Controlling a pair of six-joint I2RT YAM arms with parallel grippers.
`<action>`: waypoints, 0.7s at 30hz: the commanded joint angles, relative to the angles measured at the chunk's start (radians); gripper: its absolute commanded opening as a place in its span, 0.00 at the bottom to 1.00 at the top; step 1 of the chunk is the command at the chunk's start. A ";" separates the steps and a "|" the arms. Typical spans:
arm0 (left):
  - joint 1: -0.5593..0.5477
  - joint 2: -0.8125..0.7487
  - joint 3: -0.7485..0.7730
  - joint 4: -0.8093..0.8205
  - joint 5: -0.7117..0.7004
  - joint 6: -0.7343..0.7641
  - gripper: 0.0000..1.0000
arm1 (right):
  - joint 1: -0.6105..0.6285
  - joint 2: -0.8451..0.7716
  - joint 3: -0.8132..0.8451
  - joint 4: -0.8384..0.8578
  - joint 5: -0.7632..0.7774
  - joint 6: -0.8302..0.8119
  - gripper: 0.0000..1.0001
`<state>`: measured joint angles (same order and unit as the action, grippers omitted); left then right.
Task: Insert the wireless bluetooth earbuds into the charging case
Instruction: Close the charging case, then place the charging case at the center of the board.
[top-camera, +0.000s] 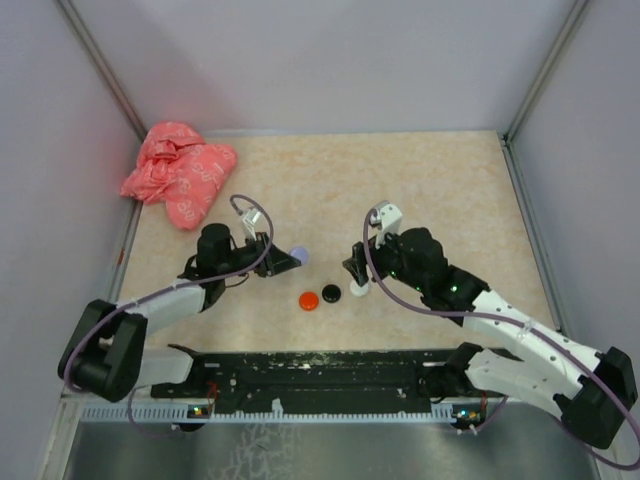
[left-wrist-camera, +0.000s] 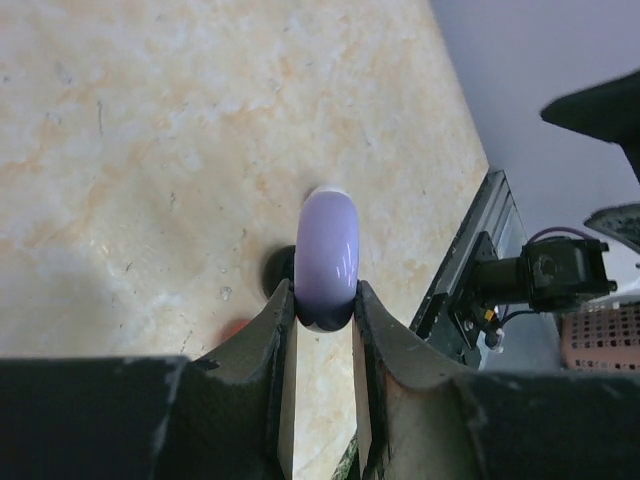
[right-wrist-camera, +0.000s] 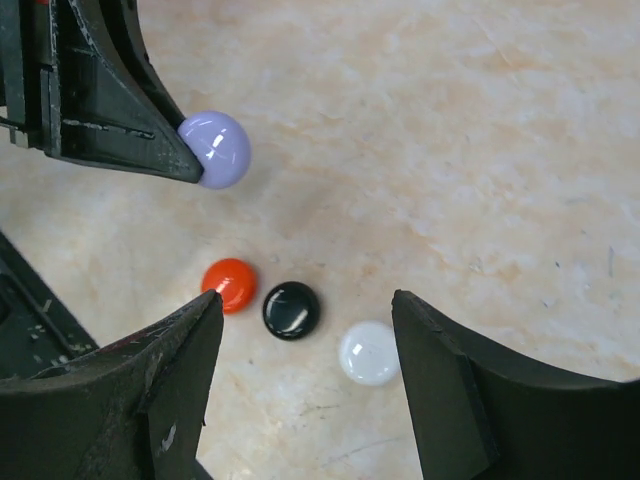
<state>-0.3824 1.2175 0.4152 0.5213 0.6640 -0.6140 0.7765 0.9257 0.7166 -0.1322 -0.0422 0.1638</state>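
Note:
My left gripper (left-wrist-camera: 325, 300) is shut on a glossy lilac round charging case (left-wrist-camera: 327, 250), pinched on edge between the fingertips and held well above the table. The right wrist view shows the same lilac case (right-wrist-camera: 215, 148) at the tip of the left fingers (right-wrist-camera: 110, 110). My right gripper (right-wrist-camera: 306, 300) hangs open over three round discs lying flat in a row: orange-red (right-wrist-camera: 230, 283), black (right-wrist-camera: 291, 309) and white (right-wrist-camera: 369, 352). From above, the row (top-camera: 331, 292) lies between the two grippers. No earbuds show in any view.
A crumpled pink bag (top-camera: 178, 170) lies at the table's far left corner. A black rail (top-camera: 320, 375) runs along the near edge between the arm bases. Pale walls close the table in at the back and sides.

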 joint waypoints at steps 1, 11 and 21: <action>-0.021 0.161 0.075 -0.037 0.012 -0.065 0.02 | 0.001 -0.083 -0.045 -0.016 0.177 -0.013 0.68; -0.104 0.448 0.180 -0.021 -0.016 -0.087 0.20 | 0.001 -0.174 -0.123 -0.028 0.264 -0.016 0.69; -0.128 0.526 0.300 -0.269 -0.093 -0.003 0.47 | 0.001 -0.200 -0.112 -0.059 0.288 -0.021 0.69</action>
<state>-0.5026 1.7710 0.6979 0.3588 0.6319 -0.6693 0.7765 0.7574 0.5934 -0.1951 0.2203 0.1551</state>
